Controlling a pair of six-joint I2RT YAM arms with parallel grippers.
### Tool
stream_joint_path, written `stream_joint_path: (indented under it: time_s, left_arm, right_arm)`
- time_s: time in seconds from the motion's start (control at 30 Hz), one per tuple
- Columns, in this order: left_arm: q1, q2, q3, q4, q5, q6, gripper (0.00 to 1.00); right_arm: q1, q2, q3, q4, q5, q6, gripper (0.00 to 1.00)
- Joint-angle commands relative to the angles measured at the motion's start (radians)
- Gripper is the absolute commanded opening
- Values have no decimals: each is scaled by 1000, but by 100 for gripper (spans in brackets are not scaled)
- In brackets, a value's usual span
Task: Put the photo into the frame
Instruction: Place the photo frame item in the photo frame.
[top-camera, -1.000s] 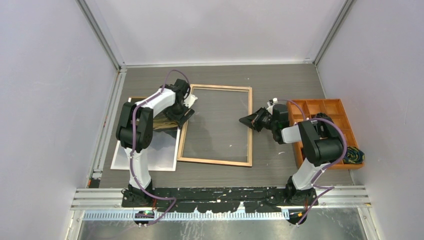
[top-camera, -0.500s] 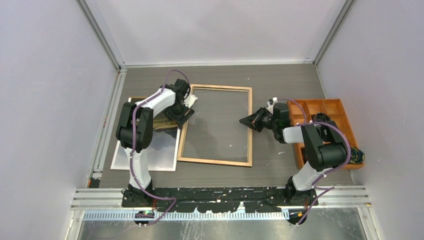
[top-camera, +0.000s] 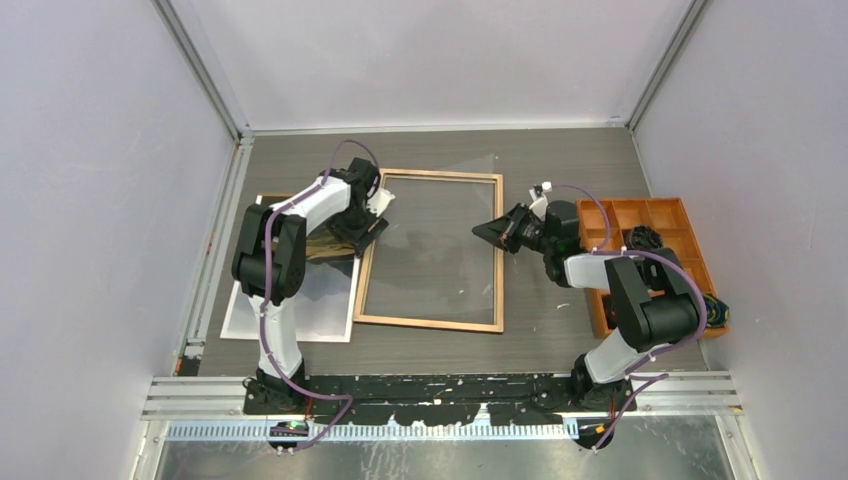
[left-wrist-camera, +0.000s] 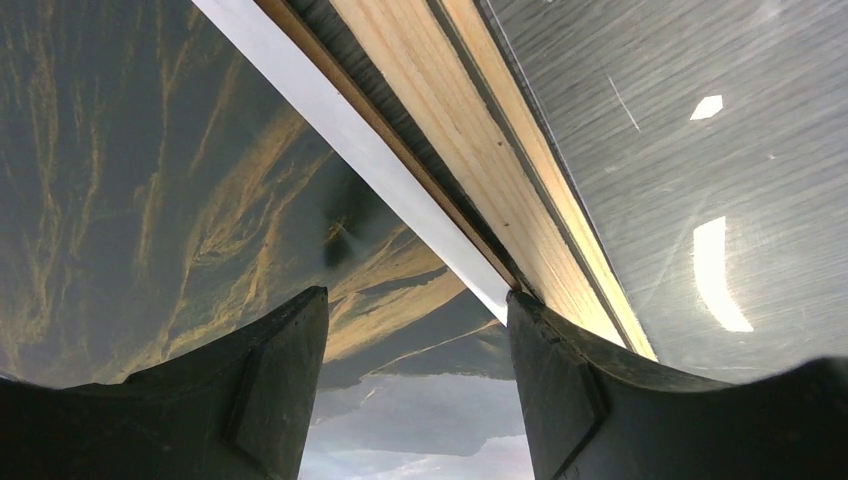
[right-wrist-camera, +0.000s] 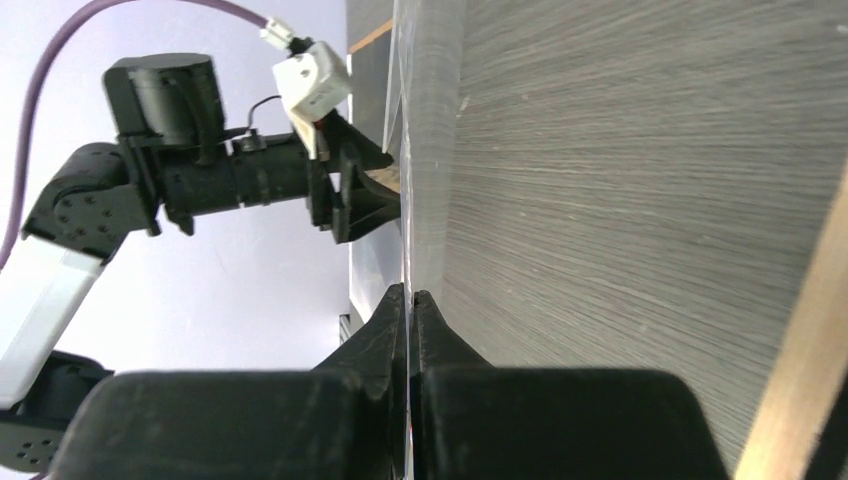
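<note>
Up close, right gripper (right-wrist-camera: 408, 296) pinches clear sheet (right-wrist-camera: 422, 150).

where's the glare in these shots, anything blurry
Left wrist: white glare patches on the thin transparent sheet inside the light wood rectangular frame. Right wrist: no glare, the right gripper shut on that sheet edge-on, sharp. Top external: faint sheen, nothing blurred.

Seen from above, the left arm (top-camera: 268, 250) covers much of the photo (top-camera: 328, 250). The right arm (top-camera: 650, 295) hides the near compartments of the orange tray (top-camera: 640, 201), and what lies in it is too small to tell. The clear sheet (right-wrist-camera: 404, 200) nipped in the right tool (right-wrist-camera: 408, 300) shows only edge-on at the wrist. The left wrist view cuts off the photo and the frame (left-wrist-camera: 480, 150) at its edges.
</note>
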Motion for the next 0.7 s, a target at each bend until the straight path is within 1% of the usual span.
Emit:
stream_joint_path:
  time_s: [0.0,0.13,0.4,0.67]
  left_arm:
    - [-6,-35,9,9,28,5,68]
    - [-6,-38,9,9,28,7,68]
    - [-5,-46,3,8,31,9,67]
    - [4,-55,4,5,45,10,67]
  right_arm:
    - [48,-26,28,163,-66,47,1]
    - [52,-29,28,198,-62,77,1]
    - [51,6,48,345,-73,194,1]
    - [52,63,44,370,-71,209,1]
